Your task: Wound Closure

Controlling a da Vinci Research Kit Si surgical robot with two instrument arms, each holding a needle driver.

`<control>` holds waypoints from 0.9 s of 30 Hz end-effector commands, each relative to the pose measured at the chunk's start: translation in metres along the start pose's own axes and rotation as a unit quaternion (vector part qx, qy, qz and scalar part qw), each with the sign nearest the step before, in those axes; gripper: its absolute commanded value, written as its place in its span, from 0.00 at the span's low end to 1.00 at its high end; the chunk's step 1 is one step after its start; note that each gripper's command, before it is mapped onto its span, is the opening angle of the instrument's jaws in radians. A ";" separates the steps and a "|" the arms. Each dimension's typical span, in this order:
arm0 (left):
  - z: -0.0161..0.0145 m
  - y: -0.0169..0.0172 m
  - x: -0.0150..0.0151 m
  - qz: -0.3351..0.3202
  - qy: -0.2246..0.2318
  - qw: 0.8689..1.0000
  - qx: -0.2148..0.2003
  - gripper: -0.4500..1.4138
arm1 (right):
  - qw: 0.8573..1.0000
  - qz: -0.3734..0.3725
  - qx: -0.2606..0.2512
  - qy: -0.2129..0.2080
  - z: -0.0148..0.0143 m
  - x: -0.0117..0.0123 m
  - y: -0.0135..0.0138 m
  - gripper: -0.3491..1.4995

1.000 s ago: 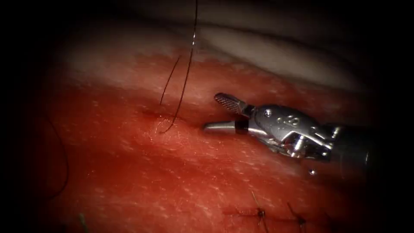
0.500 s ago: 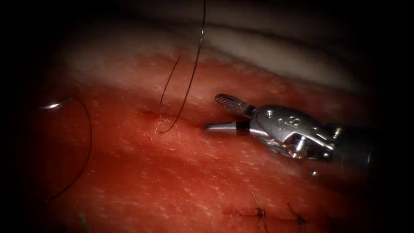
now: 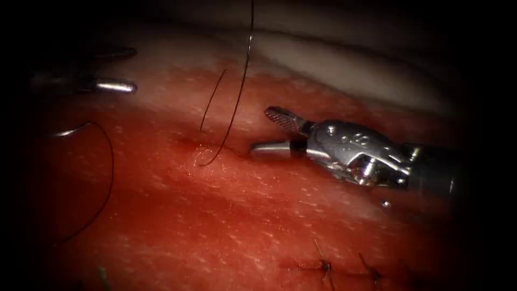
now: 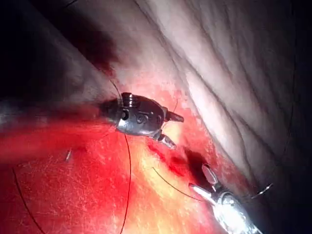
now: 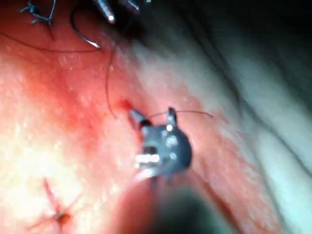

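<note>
As far as I could judge from the console, the closure was partly done: two finished stitches [image 3: 325, 265] sat knotted on the tissue [image 3: 258, 226], low and to the right in the endoscope view. At the open cut [image 3: 189, 143] a thread [image 3: 239, 86] came down from above and curled into the surface, with a short free tail [image 3: 212, 99] beside it. I could see no knot there, so I took that stitch to be unfinished.

The right tool [image 3: 266, 131] hovered just right of the cut with its jaws spread, gripping nothing. The left tool [image 3: 126, 69] hung well off to the left, its jaws also parted and empty.

The needle [image 3: 70, 130] lay loose on the tissue far left of the cut. Neither tool held it and it did not seem to be buried in the tissue. Its thread swept down in a wide loop below it. From the right wrist view the needle [image 5: 85, 36] lay near the left tool's tips.
</note>
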 end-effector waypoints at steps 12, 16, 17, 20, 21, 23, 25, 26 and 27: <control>0.0028 0.0022 -0.0049 -0.008 -0.031 0.999 -0.019 0.62 | 0.946 0.323 -0.007 0.010 0.0100 -0.0030 0.0034 0.50; 0.0029 0.0031 -0.0050 -0.005 -0.037 0.999 -0.029 0.61 | 0.924 0.383 0.003 0.007 0.0126 -0.0053 0.0044 0.50; 0.0029 0.0033 -0.0051 -0.003 -0.038 0.999 -0.033 0.61 | 0.921 0.390 0.006 0.004 0.0129 -0.0056 0.0045 0.50; 0.0031 0.0039 -0.0053 -0.006 -0.044 0.998 -0.039 0.61 | 0.910 0.413 0.029 0.008 0.0132 -0.0059 0.0049 0.47; 0.0031 0.0039 -0.0053 -0.006 -0.044 0.998 -0.039 0.61 | 0.910 0.413 0.029 0.008 0.0132 -0.0059 0.0049 0.47; 0.0036 0.0043 -0.0056 -0.006 -0.048 0.998 -0.043 0.61 | 0.908 0.417 0.047 0.017 0.0132 -0.0056 0.0050 0.45; 0.0046 0.0048 -0.0060 -0.008 -0.049 0.998 -0.047 0.61 | 0.907 0.417 0.048 0.021 0.0132 -0.0054 0.0051 0.45; 0.0051 0.0050 -0.0063 -0.009 -0.050 0.998 -0.049 0.61 | 0.907 0.417 0.049 0.024 0.0132 -0.0054 0.0052 0.45; 0.0055 0.0051 -0.0065 -0.010 -0.050 0.997 -0.050 0.61 | 0.907 0.416 0.053 0.029 0.0133 -0.0054 0.0053 0.45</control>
